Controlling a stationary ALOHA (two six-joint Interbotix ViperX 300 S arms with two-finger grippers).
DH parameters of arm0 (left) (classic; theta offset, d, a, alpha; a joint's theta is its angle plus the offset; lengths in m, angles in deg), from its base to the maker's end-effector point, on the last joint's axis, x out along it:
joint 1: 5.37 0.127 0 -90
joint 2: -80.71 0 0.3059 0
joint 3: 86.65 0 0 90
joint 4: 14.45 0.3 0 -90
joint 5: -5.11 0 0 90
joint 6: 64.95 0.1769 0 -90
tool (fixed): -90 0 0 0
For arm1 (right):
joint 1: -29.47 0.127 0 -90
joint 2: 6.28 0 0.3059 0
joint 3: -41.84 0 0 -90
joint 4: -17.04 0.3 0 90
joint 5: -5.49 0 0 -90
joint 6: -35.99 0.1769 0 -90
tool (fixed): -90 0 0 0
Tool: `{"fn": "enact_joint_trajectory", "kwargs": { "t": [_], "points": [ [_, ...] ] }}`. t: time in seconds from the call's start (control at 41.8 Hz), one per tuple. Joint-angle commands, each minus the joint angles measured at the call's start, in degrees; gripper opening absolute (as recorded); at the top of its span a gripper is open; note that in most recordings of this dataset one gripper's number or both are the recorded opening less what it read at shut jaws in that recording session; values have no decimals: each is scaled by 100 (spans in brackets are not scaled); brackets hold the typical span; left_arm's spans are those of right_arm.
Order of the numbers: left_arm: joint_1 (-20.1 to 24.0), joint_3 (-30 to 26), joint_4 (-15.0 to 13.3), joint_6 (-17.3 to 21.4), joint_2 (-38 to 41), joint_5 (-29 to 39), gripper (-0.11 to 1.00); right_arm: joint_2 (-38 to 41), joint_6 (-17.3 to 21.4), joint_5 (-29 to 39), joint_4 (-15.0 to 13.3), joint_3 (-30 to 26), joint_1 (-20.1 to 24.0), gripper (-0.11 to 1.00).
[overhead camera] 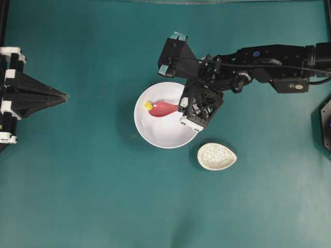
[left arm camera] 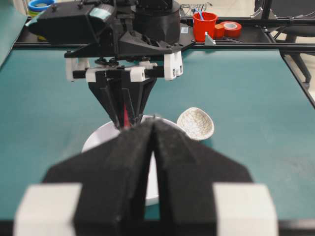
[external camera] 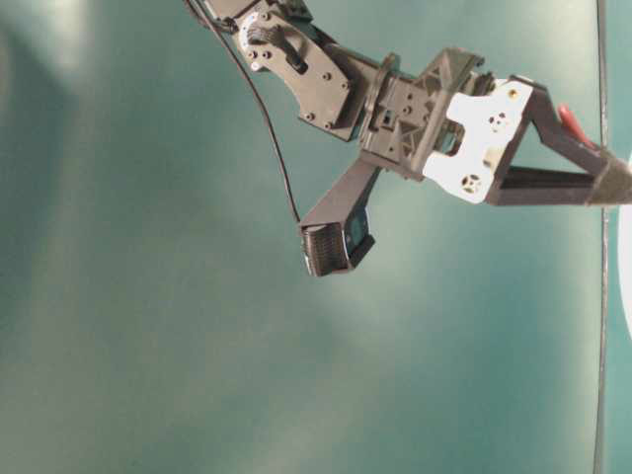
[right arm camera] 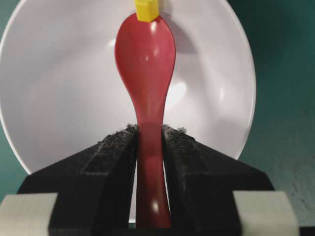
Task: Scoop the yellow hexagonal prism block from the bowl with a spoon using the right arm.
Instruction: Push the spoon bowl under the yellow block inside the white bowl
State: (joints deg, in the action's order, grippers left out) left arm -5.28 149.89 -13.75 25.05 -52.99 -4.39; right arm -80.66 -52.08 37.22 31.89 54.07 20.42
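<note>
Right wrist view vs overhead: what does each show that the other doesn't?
Right wrist only: the right gripper's pads clamped on the spoon's handle.

Overhead only: the small speckled dish beside the bowl, the left gripper parked far left, and the right arm above the bowl.

Both: the spoon over the white bowl, the yellow block at its tip.

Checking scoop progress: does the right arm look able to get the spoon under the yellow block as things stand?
Probably yes. The spoon, clamped in the right gripper, has its tip right at the yellow block inside the bowl, nothing between them.
</note>
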Motion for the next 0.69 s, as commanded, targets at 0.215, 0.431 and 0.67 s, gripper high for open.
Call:
{"fn": "enact_joint_trajectory", "kwargs": {
  "t": [0.215,0.431,0.67],
  "points": [
    [9,-79,18,9,44,-35,0,-281,-18,-132,-26,-123,9,24],
    [9,-79,18,9,44,-35,0,-360,-26,-413,-35,-97,9,24],
    [9,-79,9,9,44,-35,0,-369,-26,-475,-53,-97,9,24]
  ]
}}
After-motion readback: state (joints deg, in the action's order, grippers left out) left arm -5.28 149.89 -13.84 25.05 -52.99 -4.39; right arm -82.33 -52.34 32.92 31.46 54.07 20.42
